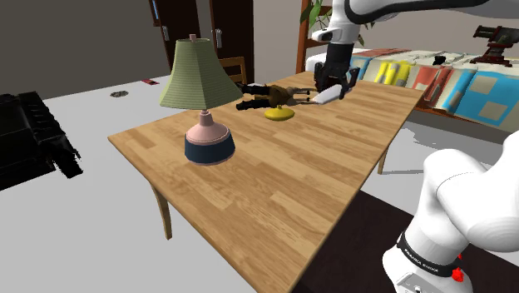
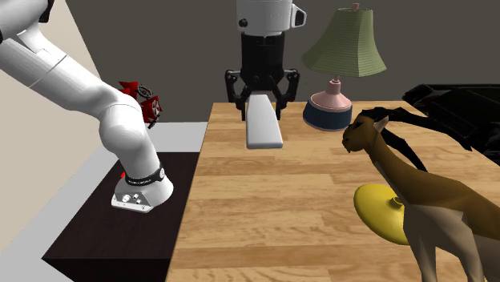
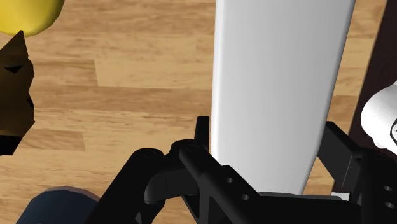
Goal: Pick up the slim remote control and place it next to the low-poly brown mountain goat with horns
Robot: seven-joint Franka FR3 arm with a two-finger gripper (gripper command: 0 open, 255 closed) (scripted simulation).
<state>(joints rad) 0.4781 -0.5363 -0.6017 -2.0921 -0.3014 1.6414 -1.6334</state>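
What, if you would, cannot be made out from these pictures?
goat: hindquarters cut off by the second exterior view's right and bottom edges.
remote: far end cut off by the wrist view's edge; gripped end hidden by the jaws.
yellow object: partly behind the goat in the second exterior view.

Brightness: moderate, even across all three views.
Source: diffuse; direction cannot be told.
Shading: goat (image 2: 433, 200) face dark, flank lighter; remote (image 3: 280, 89) grey along one edge, white across.
Table (image 1: 274, 191): wood grain evenly lit.
Focus: sharp near and far.
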